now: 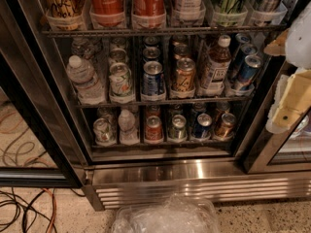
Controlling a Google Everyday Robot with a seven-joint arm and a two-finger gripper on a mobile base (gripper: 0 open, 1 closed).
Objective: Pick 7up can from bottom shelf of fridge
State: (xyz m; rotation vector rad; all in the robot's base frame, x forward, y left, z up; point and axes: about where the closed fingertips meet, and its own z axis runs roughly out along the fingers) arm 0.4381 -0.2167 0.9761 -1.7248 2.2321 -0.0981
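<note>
The gripper (290, 101) hangs at three o'clock; it is spread. The 7up can (103, 130) stands at eight o'clock, leftmost on the fridge's (194, 171) bottom shelf (165, 143).

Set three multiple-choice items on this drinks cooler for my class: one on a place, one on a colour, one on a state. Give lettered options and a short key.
1. Where in the front row of the bottom shelf is the 7up can?
A far left
B middle
C far right

2. What colour is the can just right of the small bottle?
A blue
B red
C yellow

3. What state is the 7up can in?
A lying on its side
B held in the hand
C upright on the shelf

Key:
1 A: nothing stands to its left in that row.
2 B: its side is red.
3 C: it stands lid up, and the hand is at the right edge of the view, in front of the fridge and apart from the can.
</note>
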